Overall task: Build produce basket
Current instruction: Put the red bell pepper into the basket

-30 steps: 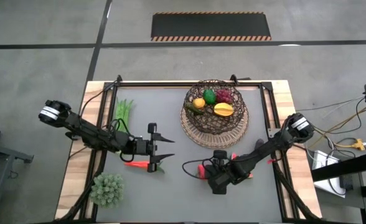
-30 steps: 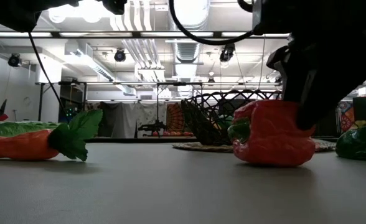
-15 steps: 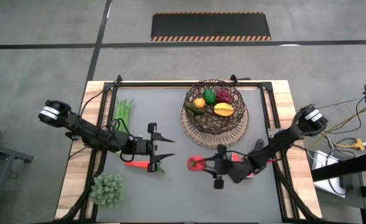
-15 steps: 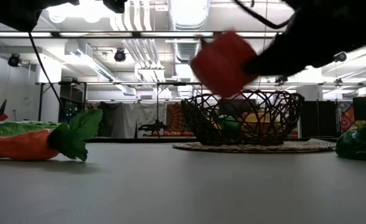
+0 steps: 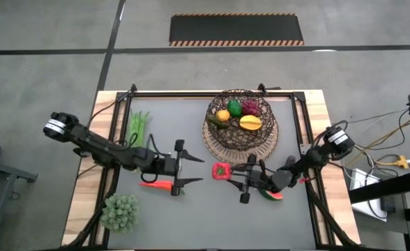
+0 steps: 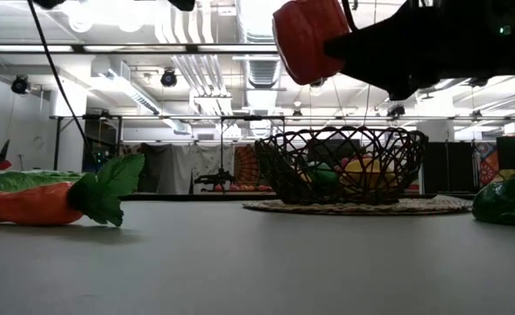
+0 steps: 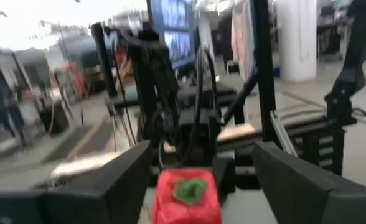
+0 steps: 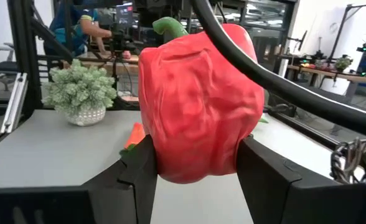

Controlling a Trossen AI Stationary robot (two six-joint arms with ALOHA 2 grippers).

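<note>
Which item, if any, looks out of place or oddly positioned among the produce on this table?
Nothing looks spilled or damaged. The one non-produce item is the pale green leafy clump, standing upright at the table's near-left corner. The red pepper is off the table only because the right gripper holds it beside the basket.

The grey table [image 5: 191,132], framed in pale wood, carries the basket [image 5: 241,143] at its far middle on a woven base. Green stalks [image 5: 139,125] lie far left, a carrot [image 5: 156,185] nearer, a leafy clump [image 5: 120,211] at the near-left corner. A watermelon slice [image 5: 271,195], probably, rests near right.
</note>
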